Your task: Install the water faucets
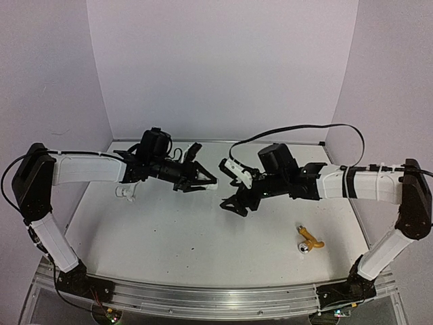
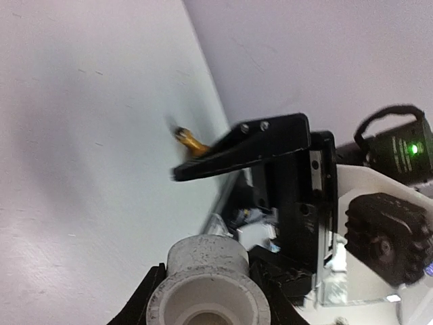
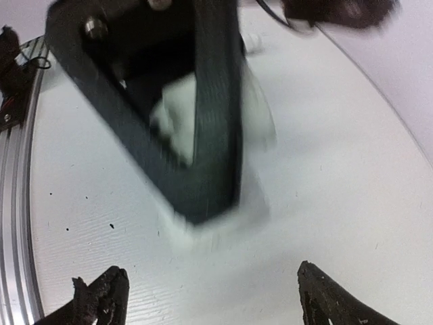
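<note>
The top camera sits high at the near edge, looking down toward the pale far wall from a distance, so the whole white tabletop fits. The wrist cameras ride close behind their own fingers and face each other over mid-table, where the left gripper and right gripper meet. The left one, rolled sideways, looks rightward over a stubby white pipe fitting right at its lens. Beyond lies the small yellow-gold metal tap, shared with the top view, near right. The right one looks leftward, and the smeared dark frame filling it is probably the left gripper's finger.
</note>
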Available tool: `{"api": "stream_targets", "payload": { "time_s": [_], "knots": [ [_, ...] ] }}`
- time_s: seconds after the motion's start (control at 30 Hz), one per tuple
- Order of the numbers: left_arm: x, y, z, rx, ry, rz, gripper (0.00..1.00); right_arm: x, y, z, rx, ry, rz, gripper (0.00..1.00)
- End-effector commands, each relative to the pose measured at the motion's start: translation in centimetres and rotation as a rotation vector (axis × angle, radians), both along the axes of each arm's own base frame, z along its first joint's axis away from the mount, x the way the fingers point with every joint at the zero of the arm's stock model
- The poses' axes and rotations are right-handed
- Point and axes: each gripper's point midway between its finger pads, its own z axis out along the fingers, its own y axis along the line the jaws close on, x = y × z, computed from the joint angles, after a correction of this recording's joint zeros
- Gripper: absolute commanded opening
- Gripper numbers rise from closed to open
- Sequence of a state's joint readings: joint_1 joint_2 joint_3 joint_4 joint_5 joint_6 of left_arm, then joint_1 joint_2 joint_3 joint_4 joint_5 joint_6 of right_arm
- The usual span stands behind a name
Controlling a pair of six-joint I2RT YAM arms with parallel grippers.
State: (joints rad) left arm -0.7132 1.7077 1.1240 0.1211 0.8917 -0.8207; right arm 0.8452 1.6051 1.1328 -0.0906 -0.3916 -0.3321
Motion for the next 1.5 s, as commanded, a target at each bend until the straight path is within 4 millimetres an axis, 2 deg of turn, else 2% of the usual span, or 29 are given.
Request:
{"api": "stream_targets", "payload": {
  "time_s": [0.0,0.07,0.1,0.13,0.2,0.23,0.3,0.33,0.37,0.4,0.43,0.57,0.6,0.67,0.8,0.9,1.0,1.07,1.1,1.27,1.47],
  "knots": [
    [5.5,4.8,-0.9,0.293,-0.25,0.299,0.0,3.0,-4.4,-0.5,0.05,0.031,-0.307,0.93],
    [7.3,7.6,-1.6,0.455,-0.35,0.406,0.0,4.5,-8.1,-2.4,0.093,0.176,-0.511,0.98],
    [7.5,8.2,-1.6,0.482,-0.369,0.422,0.0,4.7,-9.2,-2.7,0.112,0.218,-0.566,0.98],
    [7.8,9.0,-1.3,0.512,-0.41,0.446,0.0,5.3,-11.4,-3.7,0.148,0.31,-0.684,0.98],
    [7.9,9.4,-0.7,0.523,-0.452,0.456,0.0,5.2,-14.6,-5.9,0.124,0.43,-0.823,0.98],
    [8.0,9.6,-0.3,0.523,-0.474,0.457,0.0,4.8,-17.2,-7.3,0.094,0.534,-0.946,0.98],
    [7.9,9.7,0.2,0.517,-0.489,0.455,0.0,3.8,-20.5,-8.8,0.01,0.63,-1.079,0.98],
    [7.8,9.7,0.3,0.514,-0.491,0.454,0.0,3.6,-20.9,-9.0,-0.005,0.641,-1.093,0.98],
    [7.7,9.6,0.6,0.505,-0.495,0.447,0.0,2.3,-22.7,-9.6,-0.119,0.685,-1.139,0.98],
    [7.6,9.5,0.5,0.501,-0.494,0.444,0.0,1.5,-23.5,-9.9,-0.191,0.702,-1.157,0.98],
    [7.6,9.4,0.5,0.5,-0.492,0.442,0.0,1.1,-23.9,-10.0,-0.229,0.713,-1.167,0.98],
    [7.6,8.6,0.1,0.478,-0.481,0.413,0.0,-2.8,-26.2,-10.6,-0.417,0.785,-1.241,0.98],
    [7.6,8.4,-0.1,0.47,-0.474,0.403,0.0,-4.0,-26.5,-10.9,-0.447,0.797,-1.268,0.98],
    [7.5,8.1,-0.1,0.459,-0.471,0.394,0.0,-4.9,-26.5,-11.1,-0.449,0.816,-1.286,0.98],
    [7.2,7.5,0.0,0.423,-0.468,0.365,0.0,-7.3,-25.5,-11.9,-0.466,0.835,-1.359,0.97],
    [7.0,7.2,0.4,0.405,-0.471,0.352,0.0,-8.0,-26.9,-11.9,-0.424,0.772,-1.514,0.95],
    [6.7,7.4,0.8,0.395,-0.476,0.354,0.0,-7.8,-27.6,-12.2,-0.266,0.753,-1.622,0.92],
    [6.4,7.6,0.9,0.388,-0.476,0.357,0.0,-8.0,-28.7,-13.0,-0.203,0.721,-1.685,0.84],
    [6.1,7.8,1.0,0.385,-0.478,0.358,0.0,-8.1,-29.0,-13.4,-0.173,0.723,-1.703,0.82],
    [5.4,8.6,1.5,0.376,-0.49,0.375,0.0,-7.3,-27.9,-14.4,-0.065,0.747,-1.685,0.76],
    [4.8,8.8,2.1,0.353,-0.482,0.381,0.0,-7.0,-26.3,-16.1,-0.089,0.799,-1.652,0.72]
  ]
}}
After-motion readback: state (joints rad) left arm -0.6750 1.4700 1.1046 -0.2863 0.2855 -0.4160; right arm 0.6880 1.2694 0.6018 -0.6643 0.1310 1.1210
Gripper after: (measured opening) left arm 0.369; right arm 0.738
